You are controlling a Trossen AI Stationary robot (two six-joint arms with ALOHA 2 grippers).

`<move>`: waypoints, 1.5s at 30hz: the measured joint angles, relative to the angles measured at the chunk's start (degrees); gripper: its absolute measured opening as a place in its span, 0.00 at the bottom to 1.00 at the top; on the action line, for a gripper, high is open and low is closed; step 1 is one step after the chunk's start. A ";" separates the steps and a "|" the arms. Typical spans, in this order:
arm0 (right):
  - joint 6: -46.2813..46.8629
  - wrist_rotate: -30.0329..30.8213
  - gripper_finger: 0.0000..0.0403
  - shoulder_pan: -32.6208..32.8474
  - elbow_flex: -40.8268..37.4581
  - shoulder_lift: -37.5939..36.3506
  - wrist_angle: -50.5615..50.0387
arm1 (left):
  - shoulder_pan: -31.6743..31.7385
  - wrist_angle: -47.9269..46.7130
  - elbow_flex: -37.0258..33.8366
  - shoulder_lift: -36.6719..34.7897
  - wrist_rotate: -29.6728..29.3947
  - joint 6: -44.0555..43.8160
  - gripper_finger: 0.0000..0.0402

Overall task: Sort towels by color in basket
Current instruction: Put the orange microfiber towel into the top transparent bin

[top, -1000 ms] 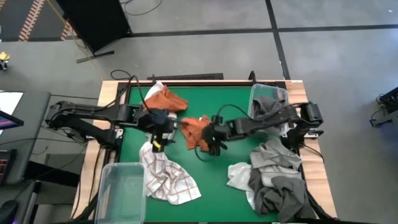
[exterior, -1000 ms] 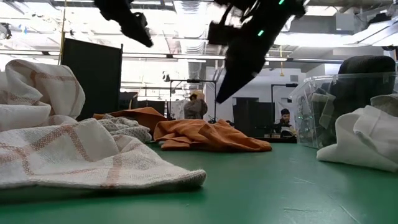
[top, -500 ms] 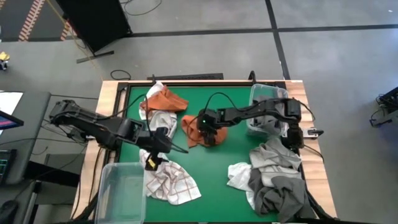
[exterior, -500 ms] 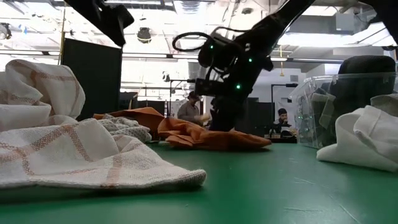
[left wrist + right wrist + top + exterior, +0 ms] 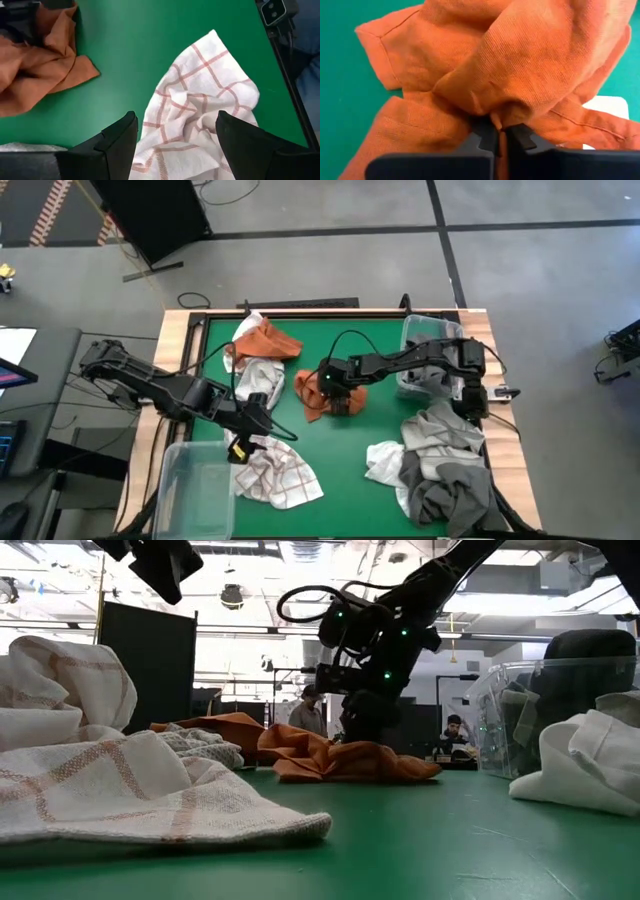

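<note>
Right now the step in hand is the pick-up of a rust-orange towel lying crumpled near the middle of the green surface: the right pincer is down on it, its fingers pressed together on a raised fold of the cloth, which the right wrist view shows bunched between the two dark tips. The towel lies on the surface, not yet lifted. The right arm reaches leftward across the surface from its base on the right, elbow bent over the clear bin at the far right that holds grey cloth, wrist turned steeply down. As I judge it, the next move calls for a straight lift high enough that the trailing corners clear the surface, then a carry to whichever bin takes orange; a second orange towel lies at the far left, so that colour is not finished. The pinch holds only a small fold, so it could slip on the lift. The left pincer hovers with fingers spread just over the white check-lined towel at the near left, beside the empty clear bin. Grey and white towels are heaped at the near right.
</note>
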 joint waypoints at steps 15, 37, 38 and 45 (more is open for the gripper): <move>7.28 27.98 0.08 7.07 -0.36 -28.06 -19.54 | -0.47 -0.68 0.00 0.00 -2.86 1.05 0.64; 60.62 44.22 0.09 3.96 -1.32 -50.93 -67.21 | -0.45 2.40 0.00 0.00 -3.12 3.04 0.64; 60.87 43.66 0.09 3.05 -1.50 -50.99 -66.96 | -0.45 2.54 0.00 0.00 -3.12 3.04 0.64; 60.82 42.57 0.10 -3.66 -7.88 -50.40 -64.33 | -0.45 2.80 0.00 0.00 -3.10 2.97 0.64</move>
